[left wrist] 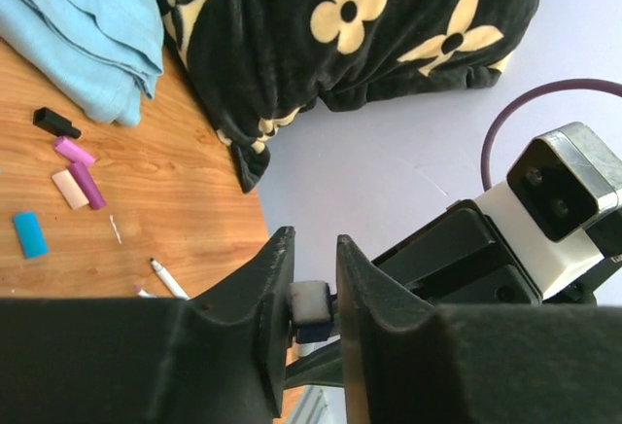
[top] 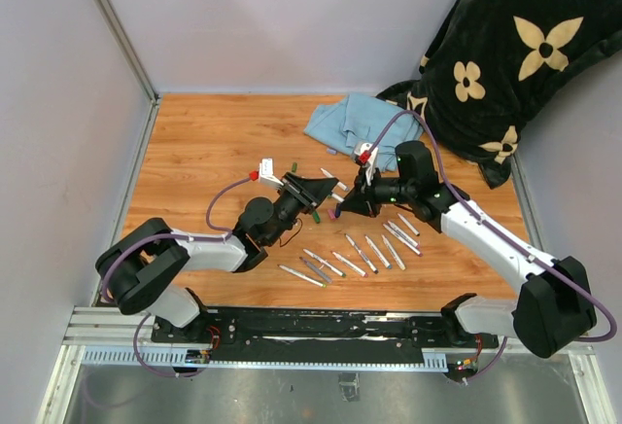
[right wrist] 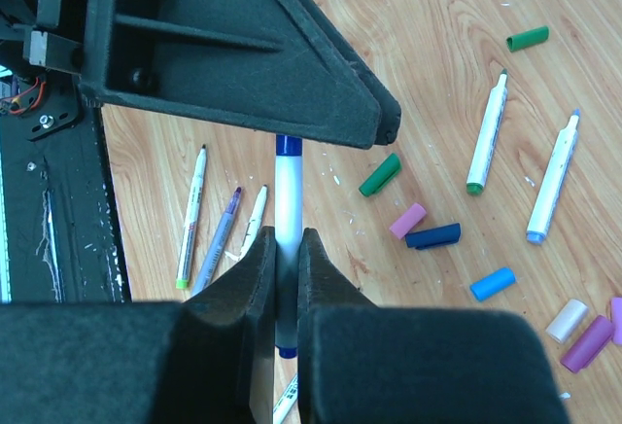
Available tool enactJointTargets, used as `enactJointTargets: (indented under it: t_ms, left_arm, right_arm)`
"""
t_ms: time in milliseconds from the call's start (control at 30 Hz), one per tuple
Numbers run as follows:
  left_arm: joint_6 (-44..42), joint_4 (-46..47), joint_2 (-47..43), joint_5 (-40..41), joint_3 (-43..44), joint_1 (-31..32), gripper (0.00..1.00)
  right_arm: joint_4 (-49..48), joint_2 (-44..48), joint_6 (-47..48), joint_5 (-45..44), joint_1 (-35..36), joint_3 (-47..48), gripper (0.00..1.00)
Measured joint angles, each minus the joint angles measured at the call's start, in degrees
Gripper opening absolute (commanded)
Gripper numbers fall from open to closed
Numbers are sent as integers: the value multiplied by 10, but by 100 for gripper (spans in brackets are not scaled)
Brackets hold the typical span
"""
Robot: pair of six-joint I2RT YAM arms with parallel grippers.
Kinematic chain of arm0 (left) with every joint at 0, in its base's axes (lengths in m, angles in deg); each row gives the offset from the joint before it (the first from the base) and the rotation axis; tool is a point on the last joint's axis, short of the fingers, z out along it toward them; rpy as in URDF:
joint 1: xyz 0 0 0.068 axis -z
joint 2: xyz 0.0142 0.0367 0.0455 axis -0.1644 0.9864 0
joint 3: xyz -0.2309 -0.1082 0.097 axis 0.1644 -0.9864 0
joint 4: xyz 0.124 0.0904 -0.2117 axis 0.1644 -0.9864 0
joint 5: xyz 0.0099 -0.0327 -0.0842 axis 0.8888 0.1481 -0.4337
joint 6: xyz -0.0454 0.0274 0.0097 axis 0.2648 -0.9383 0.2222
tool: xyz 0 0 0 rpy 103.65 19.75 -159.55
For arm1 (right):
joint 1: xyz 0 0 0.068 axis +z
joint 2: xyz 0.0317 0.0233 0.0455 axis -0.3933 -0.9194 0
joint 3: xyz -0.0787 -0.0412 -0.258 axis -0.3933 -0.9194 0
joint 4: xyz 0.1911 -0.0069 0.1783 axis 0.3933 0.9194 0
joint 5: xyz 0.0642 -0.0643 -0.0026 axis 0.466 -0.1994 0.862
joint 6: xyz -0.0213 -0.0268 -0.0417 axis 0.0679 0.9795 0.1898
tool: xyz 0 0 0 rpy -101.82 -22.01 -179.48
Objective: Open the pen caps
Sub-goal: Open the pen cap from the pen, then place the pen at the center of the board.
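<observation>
The left fingers (left wrist: pixel 262 298), matte black wedges, stand narrow and are closing on the blue cap (right wrist: pixel 288 145), a short smooth plastic cylinder on the far end of a marker (right wrist: pixel 288 200). The right fingers (right wrist: pixel 255 278) are closed on that marker's slim white barrel, just behind the cap. The two sets of fingers meet tip to tip above the middle of the surface (top: pixel 204 142), which is warm, grained wood planking.

Loose caps lie scattered on the wood to the right of the held marker. All are stubby glossy tubes:
- two green ones (right wrist: pixel 379 175) (right wrist: pixel 528 39)
- a pink one (right wrist: pixel 407 220) touching a navy one (right wrist: pixel 433 236)
- a light blue one (right wrist: pixel 492 283)
- a pale one (right wrist: pixel 566 319) beside a purple one (right wrist: pixel 589 343)

Two uncapped markers lie flat among them, one green-tipped (right wrist: pixel 486 132) and one blue-tipped (right wrist: pixel 552 176), both round white sticks. More thin markers (top: pixel 362 253) lie in a loose slanted row near the arms' bases.

At the far side a soft light-blue cloth (top: pixel 350 124) sits rumpled in folds. A plush black blanket (top: pixel 505 54) with cream flower shapes is heaped in the far right corner, its edge resting on the cloth.
</observation>
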Motion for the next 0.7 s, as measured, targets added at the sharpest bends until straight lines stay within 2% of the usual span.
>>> enactJointTargets:
  t_ms: [133,333,400,533,700]
  left_arm:
    - [-2,-6,4,7,0,0,2]
    - [-2,-6,6,9,0,-4,0]
    - [-3,-21,-1,-13,3,-18,0]
    - [-13,-75,-27,-101,33,-75,0]
    - [1,-90,-56,-90,80,-209,0]
  right_arm:
    - [-2,-2,0,-3,0,0,1]
    - [0,-5,3,-2,0,0,1]
    - [-4,-5,4,-1,0,0,1]
    - [-61,-12,3,2,1,0,1]
    - [-33,-16,5,13,1,-15,1]
